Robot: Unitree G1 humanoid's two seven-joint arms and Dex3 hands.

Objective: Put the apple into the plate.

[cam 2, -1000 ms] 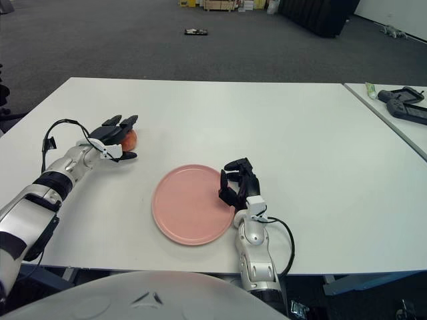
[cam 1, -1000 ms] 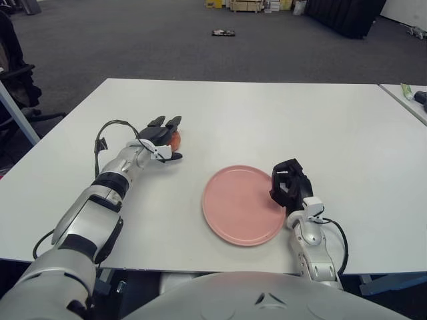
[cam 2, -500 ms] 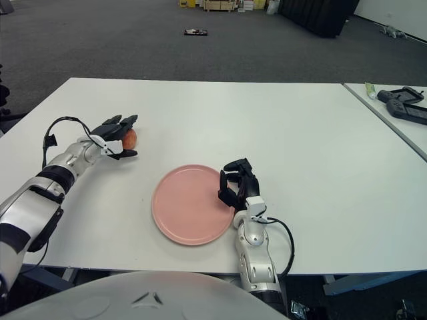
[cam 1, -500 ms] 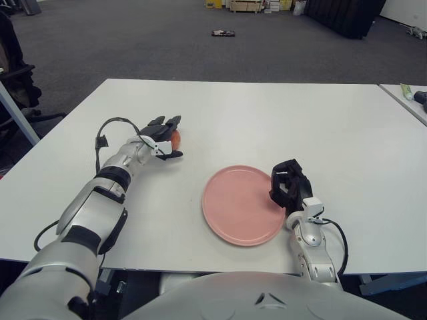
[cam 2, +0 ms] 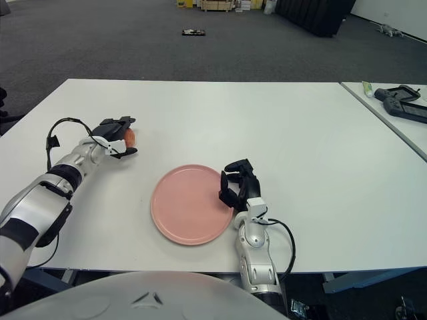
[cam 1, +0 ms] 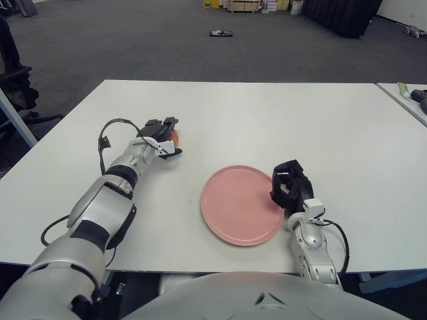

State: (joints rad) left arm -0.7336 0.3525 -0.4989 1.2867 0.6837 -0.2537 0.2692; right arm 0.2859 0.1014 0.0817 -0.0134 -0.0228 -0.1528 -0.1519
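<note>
Left eye view: left hand (cam 1: 162, 137) has closed further around apple (cam 1: 174, 137).

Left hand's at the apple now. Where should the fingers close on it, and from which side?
Around the apple's round middle, from the near-left where the left hand already cups it. It sits on the table, so opposed fingers across its widest part should hold.

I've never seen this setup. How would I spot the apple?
Start at the big white table and its round pink plate. Look to the left of the plate and further back, where the robot's left hand reaches. The small reddish-orange apple sits under its black fingers, the only fruit there.
</note>
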